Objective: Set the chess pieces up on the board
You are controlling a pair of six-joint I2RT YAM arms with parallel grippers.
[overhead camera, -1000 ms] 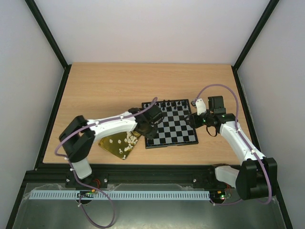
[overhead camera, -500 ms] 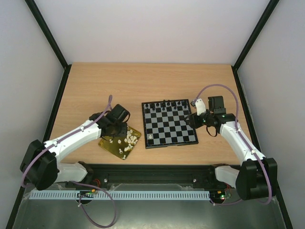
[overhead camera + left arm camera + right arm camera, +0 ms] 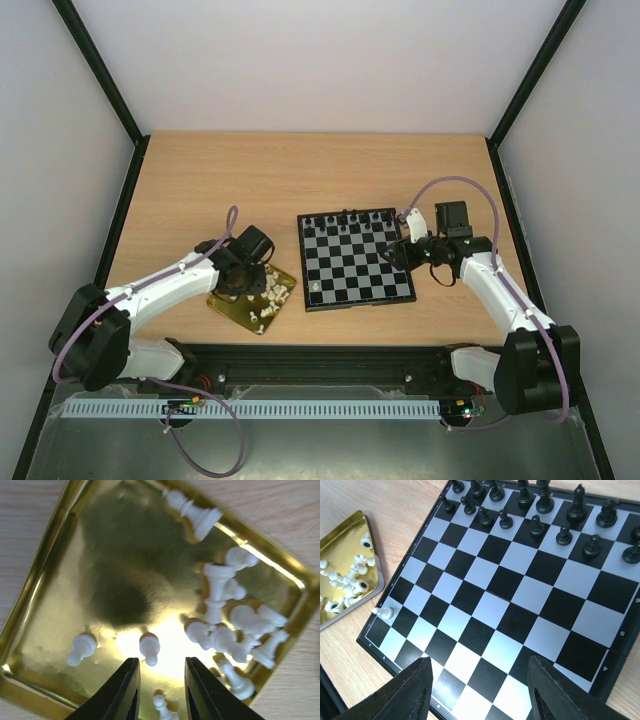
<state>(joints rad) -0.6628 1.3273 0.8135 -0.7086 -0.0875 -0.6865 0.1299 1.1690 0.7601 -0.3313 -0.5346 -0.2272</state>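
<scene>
- Barely started: one white pawn stands on the board; black pieces fill the far rows.
- Other white pieces lie in the gold tray.
- Left claw over the tray, slightly apart, empty.
- Right claw over the board, wide apart, empty.

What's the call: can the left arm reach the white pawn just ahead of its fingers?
Probably yes. The left gripper hovers over the gold tray, jaws slightly apart, the pawn sitting just beyond the gap with bare tray around it. Another piece between the fingers could interfere.
</scene>
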